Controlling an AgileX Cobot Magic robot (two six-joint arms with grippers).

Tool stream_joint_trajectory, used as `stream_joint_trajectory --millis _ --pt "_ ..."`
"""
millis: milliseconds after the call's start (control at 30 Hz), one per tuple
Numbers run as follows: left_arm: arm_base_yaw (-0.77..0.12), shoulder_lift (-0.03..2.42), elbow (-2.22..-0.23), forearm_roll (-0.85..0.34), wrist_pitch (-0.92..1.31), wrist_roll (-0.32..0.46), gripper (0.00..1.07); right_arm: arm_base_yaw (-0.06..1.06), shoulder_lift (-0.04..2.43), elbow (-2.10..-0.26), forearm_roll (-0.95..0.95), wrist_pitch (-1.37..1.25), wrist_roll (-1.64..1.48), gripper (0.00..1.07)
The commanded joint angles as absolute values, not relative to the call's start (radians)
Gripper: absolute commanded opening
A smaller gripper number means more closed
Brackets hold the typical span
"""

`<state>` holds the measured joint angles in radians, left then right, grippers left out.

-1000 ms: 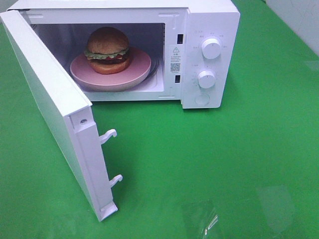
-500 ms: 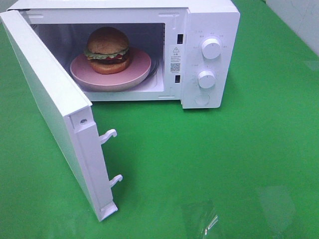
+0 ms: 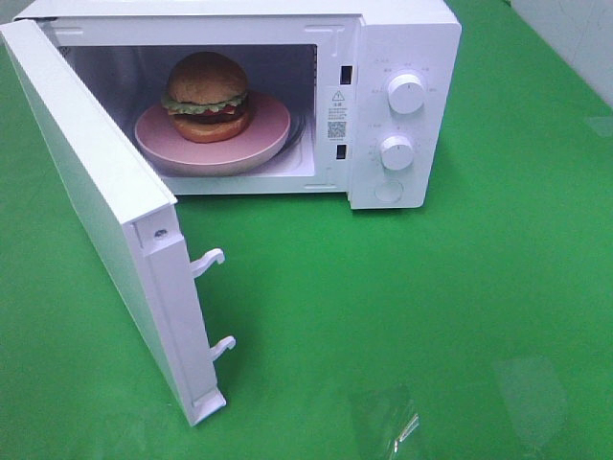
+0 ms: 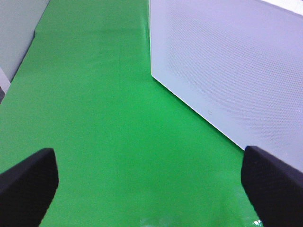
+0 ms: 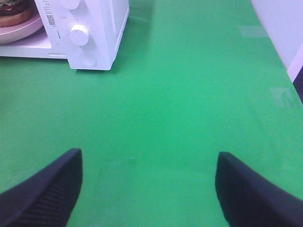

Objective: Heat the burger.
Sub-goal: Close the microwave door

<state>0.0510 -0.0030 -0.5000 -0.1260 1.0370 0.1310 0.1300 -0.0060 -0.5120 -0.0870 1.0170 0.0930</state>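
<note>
The glossy brown-bunned burger (image 3: 207, 96) sits on a round pink plate (image 3: 273, 134) inside the boxy white microwave (image 3: 407, 57), its door (image 3: 96, 201) swung wide — seen whole only from the high camera. The left gripper (image 4: 149, 189) and right gripper (image 5: 149, 189) — shown by the wrist cameras alone — gape wide over green tabletop, holding nothing.

Sticker print (image 3: 336, 112): too small to read
Dial markings (image 3: 385, 69): illegible
Burger (image 5: 13, 16): mostly cut off, right wrist view
</note>
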Motion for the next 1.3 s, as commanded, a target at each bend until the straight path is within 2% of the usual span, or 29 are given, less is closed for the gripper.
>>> stream_joint_trajectory --millis 33,300,333,367,400,433,467,500,533,567,600,633,667,700,733,767,800,833,1300 --pt "0.054 0.0 -0.499 -0.142 1.032 0.132 0.98 0.126 -0.029 -0.509 -0.086 1.004 0.082 0.76" --pt "0.054 0.0 -0.535 -0.159 0.918 0.131 0.97 0.126 -0.029 -0.509 -0.086 1.004 0.082 0.76" --pt "0.054 0.001 -0.535 -0.159 0.873 0.129 0.93 0.126 -0.029 -0.509 -0.086 1.004 0.082 0.76" --pt "0.054 0.001 -0.535 -0.159 0.873 0.129 0.93 0.126 -0.029 -0.509 -0.086 1.004 0.082 0.76" --pt "0.054 0.001 -0.535 -0.159 0.831 0.129 0.85 0.126 -0.029 -0.509 -0.086 1.004 0.082 0.76" --pt "0.054 0.001 -0.535 -0.159 0.831 0.129 0.85 0.126 -0.029 -0.509 -0.086 1.004 0.082 0.76" --pt "0.054 0.001 -0.535 -0.159 0.79 0.129 0.71 0.126 -0.029 -0.509 -0.086 1.004 0.082 0.76" --pt "0.054 0.001 -0.535 -0.159 0.79 0.129 0.71 0.126 -0.029 -0.509 -0.086 1.004 0.082 0.76" --pt "0.054 0.001 -0.535 -0.159 0.767 0.129 0.65 0.126 -0.029 -0.509 -0.086 1.004 0.082 0.76" --pt "0.054 0.001 -0.531 -0.158 0.716 0.129 0.48 0.126 -0.029 -0.509 -0.086 1.004 0.082 0.76" --pt "0.054 0.001 -0.531 -0.158 0.716 0.129 0.48 0.126 -0.029 -0.509 -0.086 1.004 0.082 0.76" --pt "0.054 0.001 -0.526 -0.144 0.668 0.13 0.35 0.126 -0.029 -0.509 -0.086 1.004 0.082 0.76" --pt "0.054 0.001 -0.526 -0.144 0.668 0.13 0.35 0.126 -0.029 -0.509 -0.086 1.004 0.082 0.76" --pt "0.054 0.001 -0.518 -0.125 0.63 0.129 0.23 0.126 -0.029 -0.509 -0.086 1.004 0.082 0.76" --pt "0.054 0.001 -0.518 -0.125 0.63 0.129 0.23 0.126 -0.029 -0.509 -0.086 1.004 0.082 0.76" --pt "0.054 0.002 -0.504 -0.109 0.595 0.129 0.1 0.126 -0.029 -0.509 -0.086 1.004 0.082 0.76" --pt "0.054 0.002 -0.504 -0.109 0.595 0.129 0.1 0.126 -0.029 -0.509 -0.086 1.004 0.082 0.76" --pt "0.054 0.012 -0.492 -0.101 0.581 0.129 0.0 0.126 -0.029 -0.509 -0.086 1.004 0.082 0.76" --pt "0.054 0.319 -0.484 -0.087 0.417 0.132 0.0 0.126 -0.029 -0.509 -0.086 1.004 0.082 0.76"
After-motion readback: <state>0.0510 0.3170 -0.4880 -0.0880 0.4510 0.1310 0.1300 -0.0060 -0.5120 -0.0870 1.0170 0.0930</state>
